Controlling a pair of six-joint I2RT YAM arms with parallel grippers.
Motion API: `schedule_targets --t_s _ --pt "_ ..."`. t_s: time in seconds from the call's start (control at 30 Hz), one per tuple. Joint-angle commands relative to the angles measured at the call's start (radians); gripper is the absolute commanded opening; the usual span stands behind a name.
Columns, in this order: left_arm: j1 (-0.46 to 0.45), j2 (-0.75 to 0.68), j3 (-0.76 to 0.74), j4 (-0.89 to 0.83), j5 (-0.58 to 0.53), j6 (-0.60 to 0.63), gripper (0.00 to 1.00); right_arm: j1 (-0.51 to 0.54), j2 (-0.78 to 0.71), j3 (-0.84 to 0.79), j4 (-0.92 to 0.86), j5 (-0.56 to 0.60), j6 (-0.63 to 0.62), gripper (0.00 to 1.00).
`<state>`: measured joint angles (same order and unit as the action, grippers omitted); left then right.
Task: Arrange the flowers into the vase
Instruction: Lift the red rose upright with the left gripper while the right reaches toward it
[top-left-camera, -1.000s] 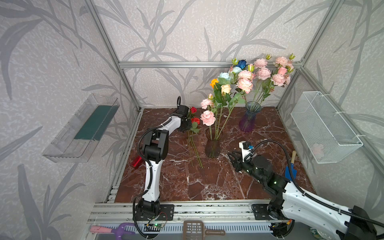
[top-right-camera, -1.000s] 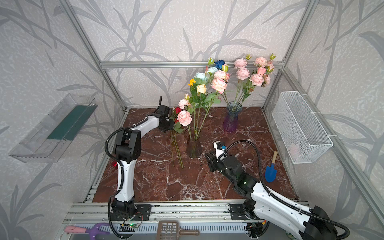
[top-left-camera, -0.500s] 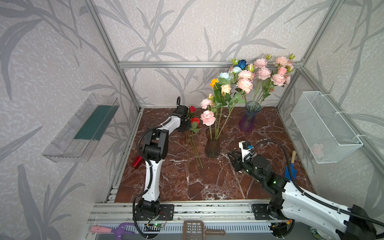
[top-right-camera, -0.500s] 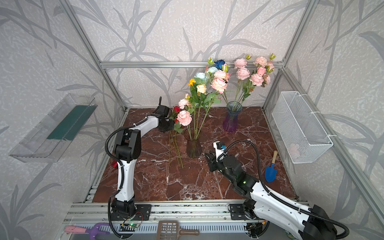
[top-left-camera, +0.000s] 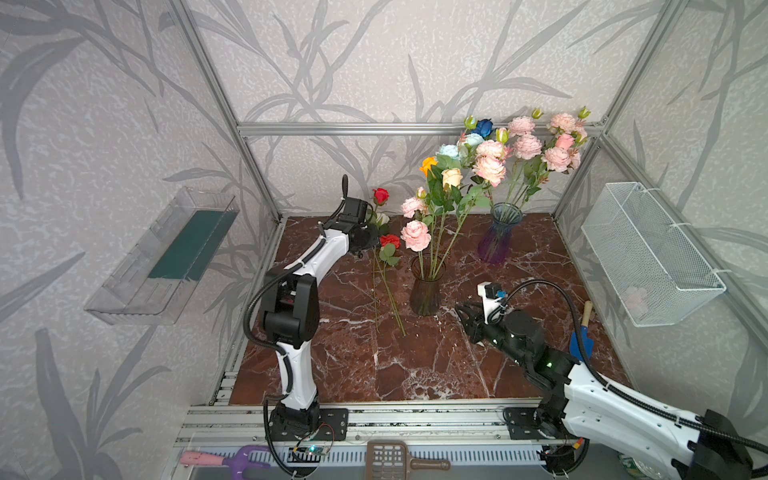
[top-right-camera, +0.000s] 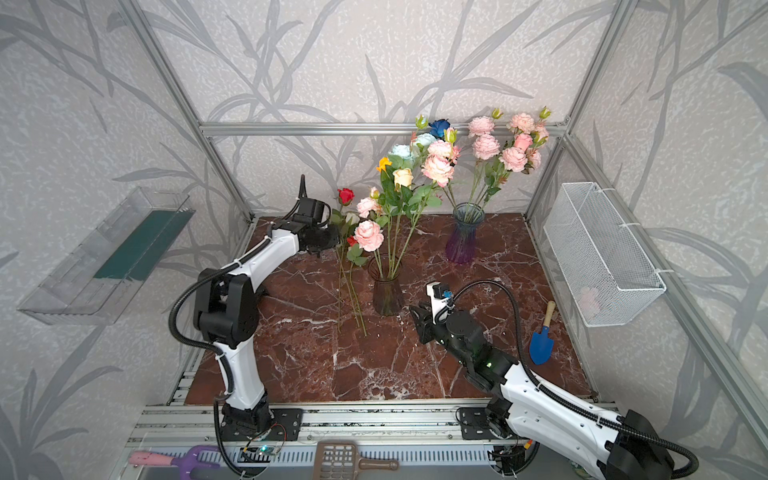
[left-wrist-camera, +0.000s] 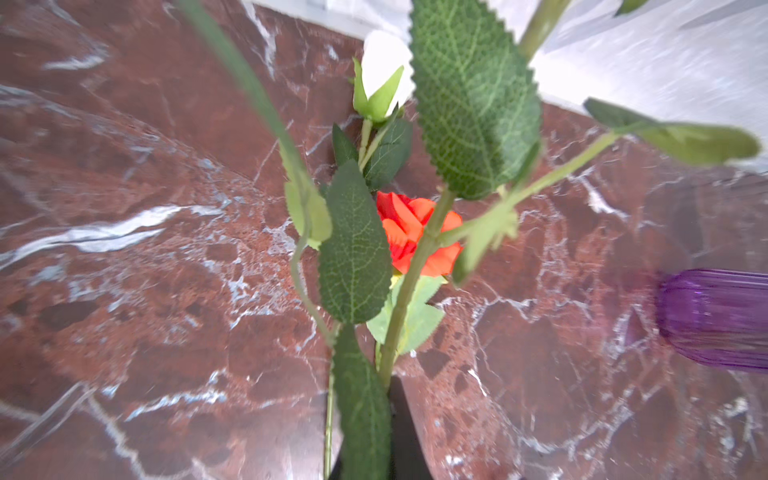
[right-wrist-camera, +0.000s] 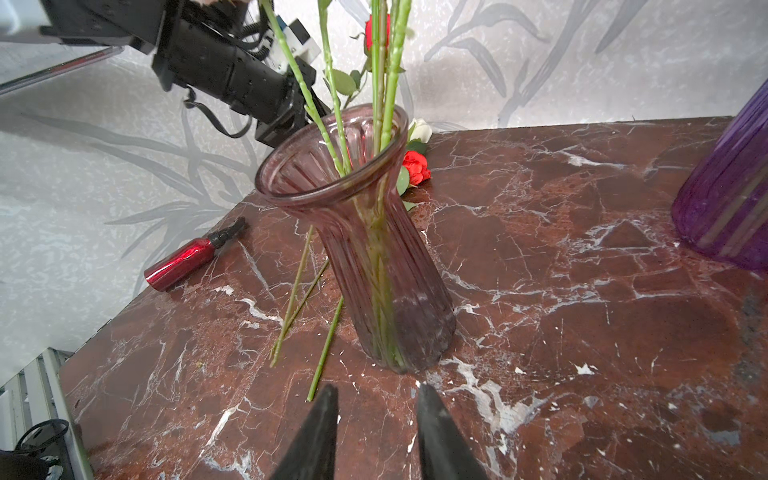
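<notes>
My left gripper is shut on the green stem of a red rose, whose bloom stands raised near the back wall. Under it, another red rose and a white rose lie on the marble floor, their stems reaching forward. The mauve glass vase holds several flowers. A purple vase holds pink blooms. Just to the right of the mauve vase, above the table, my right gripper is open and holds nothing.
A red spray bottle lies by the left wall. A blue trowel lies at the right edge below a white wire basket. A clear shelf hangs on the left wall. A fork and scoop lie past the front rail.
My left gripper has closed on the red rose's stem and the bloom has risen off the floor. The right arm has not moved.
</notes>
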<state>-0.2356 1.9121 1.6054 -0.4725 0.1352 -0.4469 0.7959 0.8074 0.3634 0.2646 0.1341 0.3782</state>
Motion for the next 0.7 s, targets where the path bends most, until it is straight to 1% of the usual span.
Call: schedule_targets --t_s 0.0,0.1,0.23,0.3,0.43,0.53,0.67 --pt "0.001 -0.132 -0.074 0.031 -0.027 -0.008 0.04 0.003 -0.020 -0.006 0.019 0.012 0.001 0.33" --pt "0.001 -0.271 -0.172 0.083 -0.067 -0.009 0.04 0.003 -0.033 -0.006 0.014 0.022 -0.011 0.33" --pt "0.001 -0.499 -0.345 0.217 -0.135 -0.030 0.04 0.003 -0.037 0.007 0.001 0.035 -0.025 0.34" --pt "0.001 -0.611 -0.432 0.300 -0.151 -0.040 0.04 0.003 -0.036 0.023 -0.009 0.027 -0.017 0.35" --pt "-0.001 -0.788 -0.580 0.450 -0.137 -0.048 0.05 0.005 -0.001 0.092 -0.065 -0.010 0.015 0.37" --pt "0.001 -0.875 -0.638 0.503 -0.112 -0.075 0.04 0.005 0.055 0.163 -0.155 -0.024 0.052 0.38" --pt "0.001 -0.945 -0.664 0.548 -0.052 -0.119 0.03 0.006 0.092 0.242 -0.291 -0.065 0.076 0.38"
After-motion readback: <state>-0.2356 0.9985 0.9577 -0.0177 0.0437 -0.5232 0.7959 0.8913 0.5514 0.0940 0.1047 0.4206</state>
